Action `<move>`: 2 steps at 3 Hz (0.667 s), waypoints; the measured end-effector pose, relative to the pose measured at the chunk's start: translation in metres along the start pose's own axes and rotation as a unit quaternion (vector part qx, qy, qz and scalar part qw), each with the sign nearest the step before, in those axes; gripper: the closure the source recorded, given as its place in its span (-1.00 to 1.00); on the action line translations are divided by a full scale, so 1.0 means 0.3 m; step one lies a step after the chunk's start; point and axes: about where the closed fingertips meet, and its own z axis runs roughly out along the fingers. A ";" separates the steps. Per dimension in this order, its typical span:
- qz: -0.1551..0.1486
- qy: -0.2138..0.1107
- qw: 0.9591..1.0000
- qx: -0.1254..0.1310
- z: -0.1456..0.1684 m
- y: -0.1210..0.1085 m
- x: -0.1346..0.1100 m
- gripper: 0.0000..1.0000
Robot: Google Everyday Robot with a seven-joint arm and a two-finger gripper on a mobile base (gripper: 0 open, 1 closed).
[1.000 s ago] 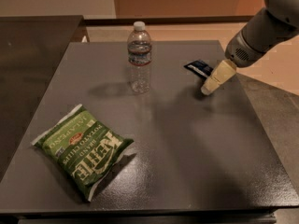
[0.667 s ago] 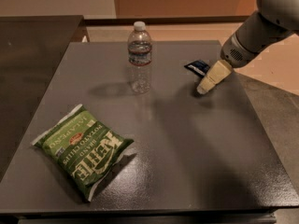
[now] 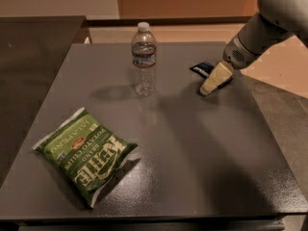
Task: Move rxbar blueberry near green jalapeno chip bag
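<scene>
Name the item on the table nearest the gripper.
The rxbar blueberry, the small dark-blue bar right beside the gripper; the water bottle and green jalapeno chip bag sit farther left.

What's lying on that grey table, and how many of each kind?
Chip bags: 1, the green jalapeno chip bag
Snack bars: 1, the rxbar blueberry
Bottles: 1, the water bottle
Total: 3
The gripper is right beside the bar.

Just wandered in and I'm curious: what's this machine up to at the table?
The robot arm's hand is low over the far right of the table, right at the small dark blue rxbar blueberry lying there. The green jalapeno chip bag lies at the near left, well apart from it. A water bottle stands upright toward the back.
</scene>
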 end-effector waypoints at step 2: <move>0.005 0.000 1.000 -0.006 0.000 -0.010 -0.001 0.25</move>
